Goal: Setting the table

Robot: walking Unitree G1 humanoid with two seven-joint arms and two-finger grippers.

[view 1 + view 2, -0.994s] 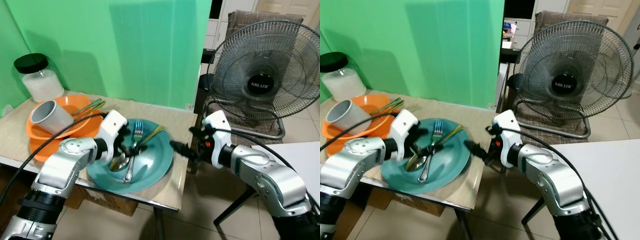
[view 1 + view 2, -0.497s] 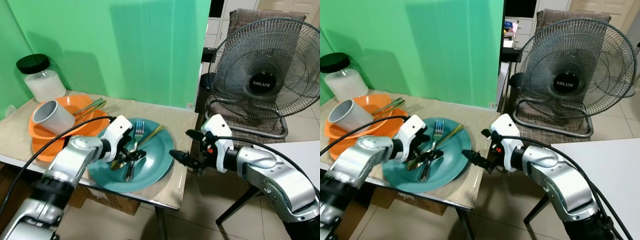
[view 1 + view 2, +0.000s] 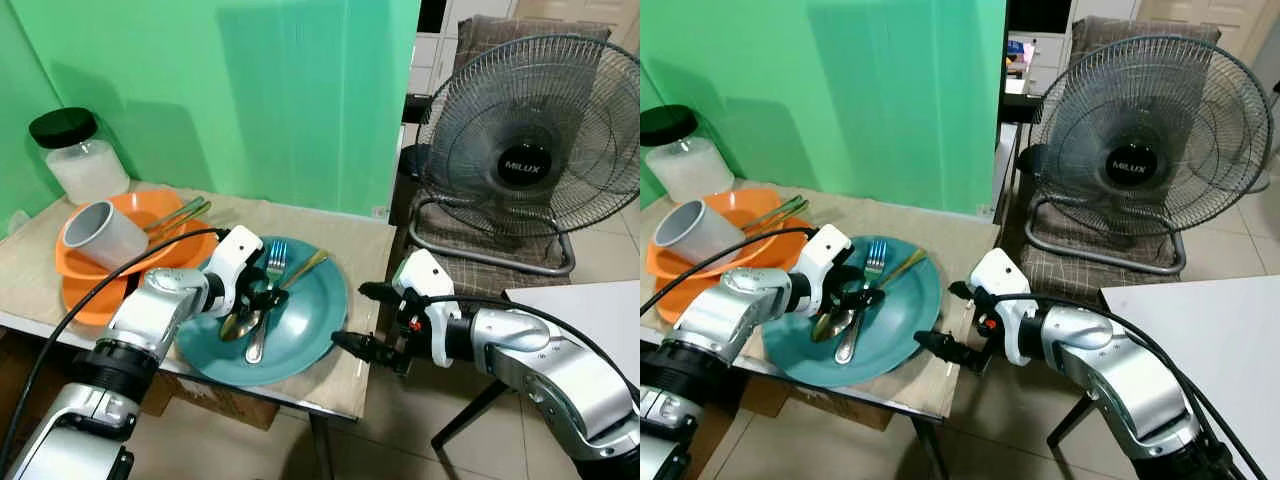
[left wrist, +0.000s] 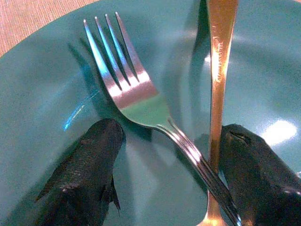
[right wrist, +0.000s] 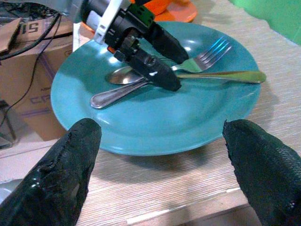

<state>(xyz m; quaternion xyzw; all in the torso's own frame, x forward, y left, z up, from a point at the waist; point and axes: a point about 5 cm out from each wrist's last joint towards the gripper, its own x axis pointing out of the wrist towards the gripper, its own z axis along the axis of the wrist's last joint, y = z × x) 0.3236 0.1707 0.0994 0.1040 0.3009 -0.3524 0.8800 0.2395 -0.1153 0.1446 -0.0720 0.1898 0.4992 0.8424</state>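
A teal plate (image 3: 312,322) lies near the table's front edge, holding a silver fork (image 4: 128,90) and a gold spoon (image 4: 219,56) that cross each other. My left gripper (image 3: 262,298) is down on the plate, open, one finger (image 4: 87,172) beside the fork handle and the other against the spoon handle. My right gripper (image 3: 358,320) hovers open just off the table's right front corner, pointing at the plate's rim (image 5: 155,146), apart from it.
An orange bowl (image 3: 150,255) with a grey cup (image 3: 98,235) and more cutlery sits left of the plate, a black-lidded jar (image 3: 78,155) behind it. A floor fan (image 3: 535,165) and chair stand right of the table. A cardboard box (image 5: 28,52) sits underneath.
My right gripper has dropped lower and come closer to the table's front corner. The left gripper has stayed over the cutlery on the plate, shifting only slightly.
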